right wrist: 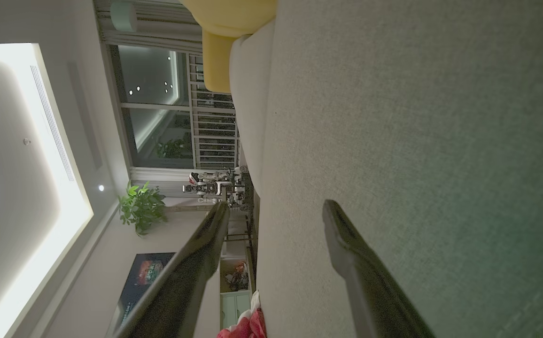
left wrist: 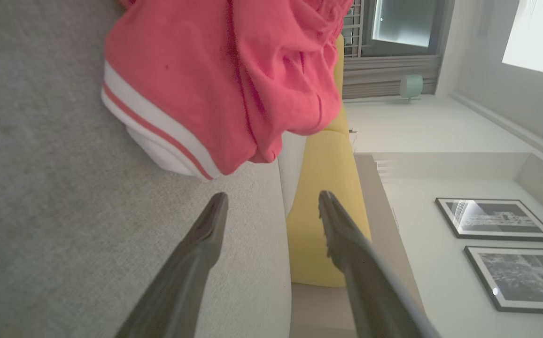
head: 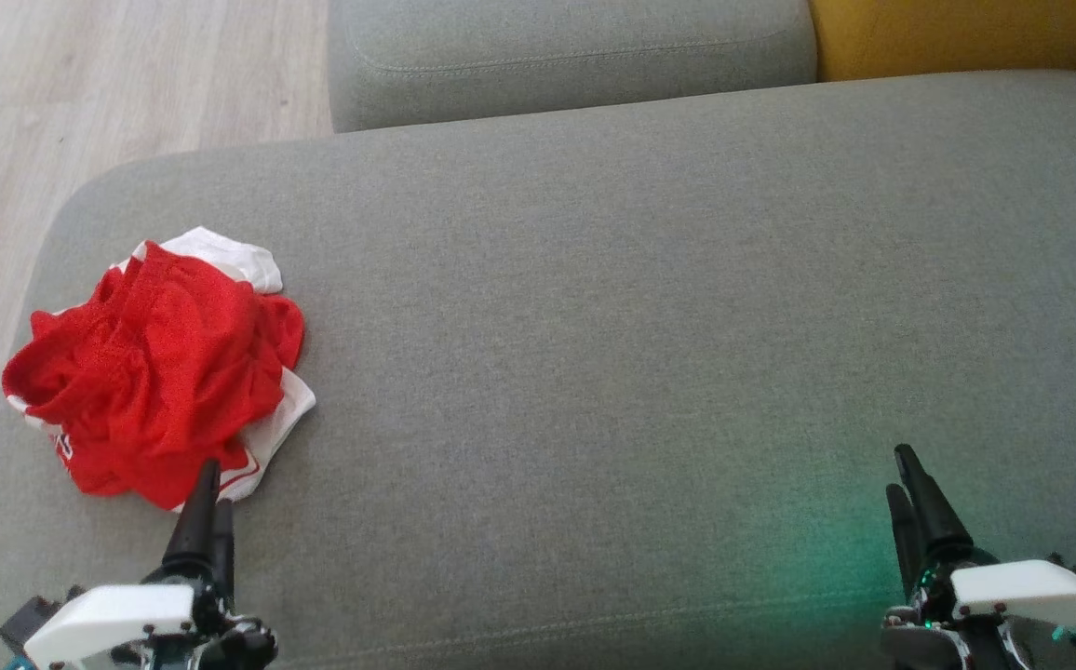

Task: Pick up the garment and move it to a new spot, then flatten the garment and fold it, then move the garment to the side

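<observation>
A grey sofa cushion [head: 594, 307] spans the head view, with pale wooden floor [head: 128, 84] at the upper left and a yellow cushion [head: 957, 37] at the upper right. The crumpled red-and-white garment [head: 156, 372] lies at the centre left of the cushion. At the lower left, the left gripper [head: 215, 484] points at the garment's near edge, fingers spread wide and holding nothing. At the lower right, the right gripper [head: 897, 470] is over bare cushion, also wide apart and empty.

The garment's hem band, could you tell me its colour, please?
Hem band: white with a thin red stripe; best in left wrist view.
</observation>
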`<state>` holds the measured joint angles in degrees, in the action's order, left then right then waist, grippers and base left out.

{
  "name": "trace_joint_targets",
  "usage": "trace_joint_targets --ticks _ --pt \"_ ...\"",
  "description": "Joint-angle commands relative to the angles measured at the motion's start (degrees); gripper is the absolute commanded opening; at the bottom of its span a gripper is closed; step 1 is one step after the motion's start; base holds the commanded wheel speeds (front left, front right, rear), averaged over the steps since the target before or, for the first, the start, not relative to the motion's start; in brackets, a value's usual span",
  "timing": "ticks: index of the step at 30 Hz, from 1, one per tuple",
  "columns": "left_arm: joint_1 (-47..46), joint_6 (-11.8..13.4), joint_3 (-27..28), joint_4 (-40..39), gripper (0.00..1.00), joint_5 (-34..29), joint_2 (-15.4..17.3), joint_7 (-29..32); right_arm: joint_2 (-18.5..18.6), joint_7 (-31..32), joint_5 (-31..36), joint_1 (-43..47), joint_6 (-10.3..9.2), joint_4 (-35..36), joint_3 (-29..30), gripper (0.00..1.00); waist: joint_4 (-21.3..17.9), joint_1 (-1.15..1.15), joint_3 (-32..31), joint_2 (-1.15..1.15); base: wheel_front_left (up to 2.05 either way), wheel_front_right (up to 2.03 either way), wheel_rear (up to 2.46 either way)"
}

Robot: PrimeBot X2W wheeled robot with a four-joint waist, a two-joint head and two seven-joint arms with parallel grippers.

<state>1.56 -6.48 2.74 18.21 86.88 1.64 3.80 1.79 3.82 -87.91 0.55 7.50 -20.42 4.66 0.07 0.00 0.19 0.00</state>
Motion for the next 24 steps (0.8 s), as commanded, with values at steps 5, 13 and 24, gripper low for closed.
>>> trace_joint_targets --ticks 5,13,24 --pt "-2.82 1.26 -0.67 -4.05 1.0 -7.38 0.55 -1.47 0.22 -1.26 7.66 -2.77 0.0 3.27 -0.31 1.0 0.06 0.0 -0.05 0.0 0.0 0.0 0.0" --pt "-2.99 3.84 -3.11 -5.96 1.0 -16.4 0.63 -2.81 0.28 -2.62 16.82 -2.67 0.0 5.57 -1.76 1.0 0.14 0.0 -0.12 0.0 0.0 0.0 0.0" --pt "-3.67 7.58 -6.87 -8.76 1.0 -25.65 2.1 -4.65 0.37 -4.48 25.83 -2.76 0.0 7.91 -3.73 1.0 0.27 0.0 -0.02 0.0 0.0 0.0 0.0"
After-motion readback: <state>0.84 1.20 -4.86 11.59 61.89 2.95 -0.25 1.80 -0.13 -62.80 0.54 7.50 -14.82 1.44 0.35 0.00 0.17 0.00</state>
